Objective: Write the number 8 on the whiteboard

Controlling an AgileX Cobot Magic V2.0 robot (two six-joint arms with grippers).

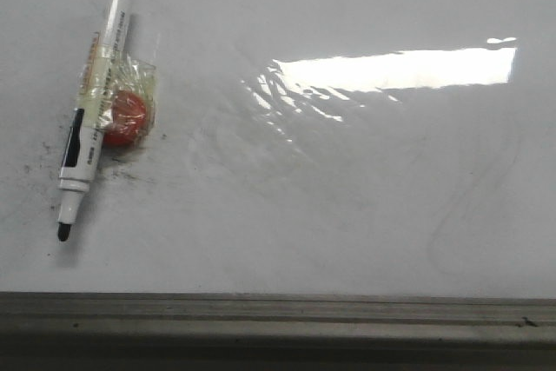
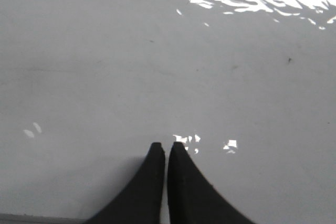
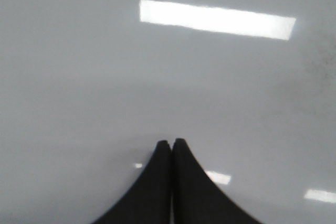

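The whiteboard [image 1: 347,215] fills the front view, glossy white with a bright glare patch and faint grey erased curves at the right. No black number 8 shows on it. An uncapped black-tipped marker [image 1: 94,97] lies at the left, taped to a red round magnet [image 1: 127,117]. Neither gripper shows in the front view. My left gripper [image 2: 166,147] is shut and empty over bare board [image 2: 105,77]. My right gripper [image 3: 171,142] is shut and empty over bare board [image 3: 79,77].
A grey metal rail [image 1: 278,319] runs along the board's near edge. Black speckle smudges [image 1: 35,167] lie around the marker's lower end.
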